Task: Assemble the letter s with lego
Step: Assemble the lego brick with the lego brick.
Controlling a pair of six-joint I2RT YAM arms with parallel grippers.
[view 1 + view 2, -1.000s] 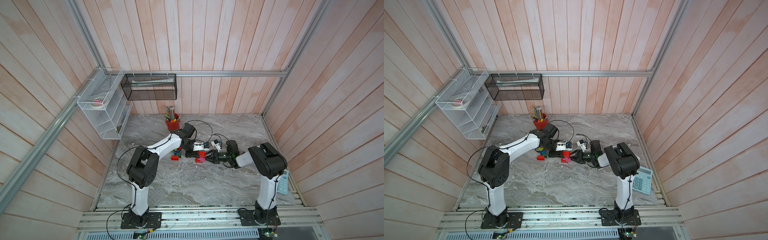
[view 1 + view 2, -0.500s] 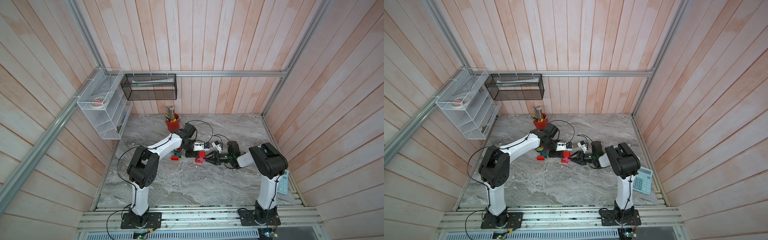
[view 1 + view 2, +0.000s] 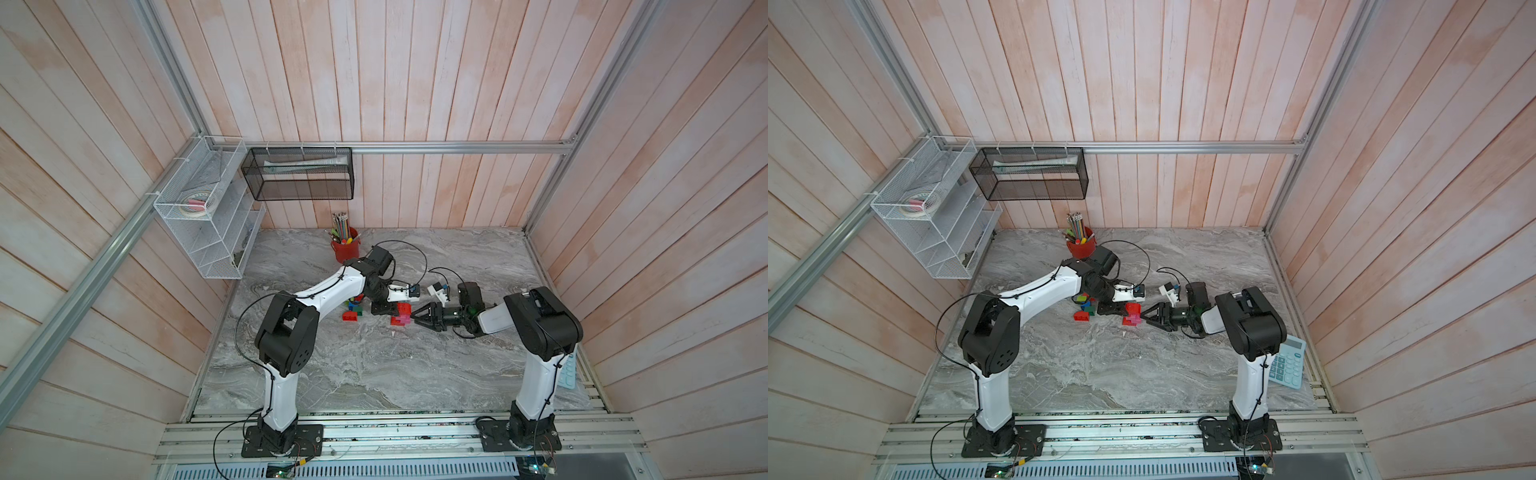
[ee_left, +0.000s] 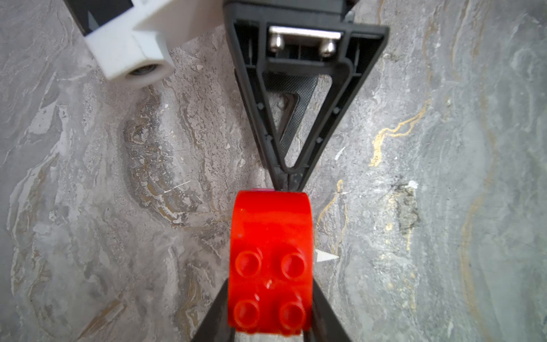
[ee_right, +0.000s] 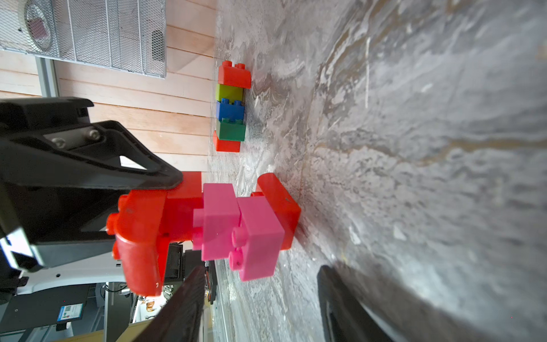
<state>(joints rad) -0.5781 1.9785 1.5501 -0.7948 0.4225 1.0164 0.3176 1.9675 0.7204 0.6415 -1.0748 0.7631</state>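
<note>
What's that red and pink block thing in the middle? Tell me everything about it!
The red and pink block stack is shiny, studded plastic: two pink bricks sandwiched between red ones. The bottom red brick seems to rest on the marble table. The left claw is shut on the top red brick. The open right claw points at the pink bricks from close by; whether it touches is unclear.

This is a robot lab booth: two robot arms bolted to a metal rail, with wood walls around a marble table.
</note>
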